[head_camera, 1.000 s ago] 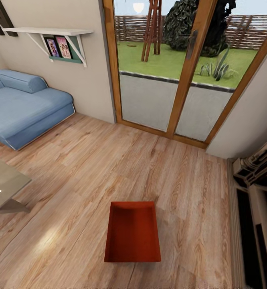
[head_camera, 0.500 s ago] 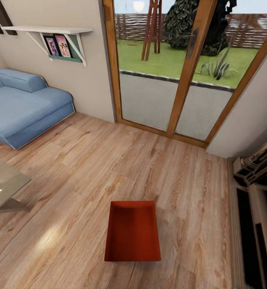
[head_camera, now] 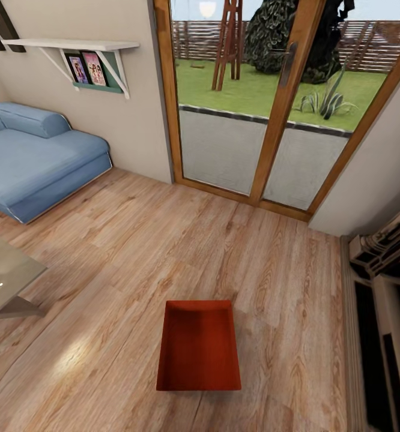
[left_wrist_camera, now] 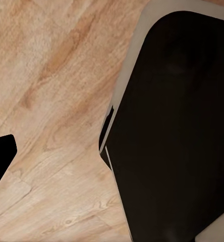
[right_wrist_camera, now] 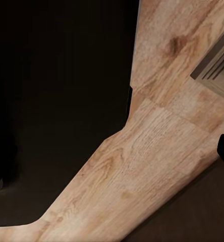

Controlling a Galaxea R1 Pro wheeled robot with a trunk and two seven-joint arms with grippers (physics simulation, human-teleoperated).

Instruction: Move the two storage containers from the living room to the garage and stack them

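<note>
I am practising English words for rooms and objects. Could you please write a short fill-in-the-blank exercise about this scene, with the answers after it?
1. The orange-red storage container lies on the light ______ plank floor.
2. The sofa near the wall is ______ in colour.
3. Behind the wood-framed glass doors there is green ______.
4. The container has no ______ on top.

Missing words: wood; blue; grass; lid

This was a home's living room: a blue sofa (head_camera: 35, 153) stood far left, framed pictures (head_camera: 87, 69) sat on a wall shelf (head_camera: 68, 45), and wood-framed glass doors (head_camera: 266, 102) faced a garden.
</note>
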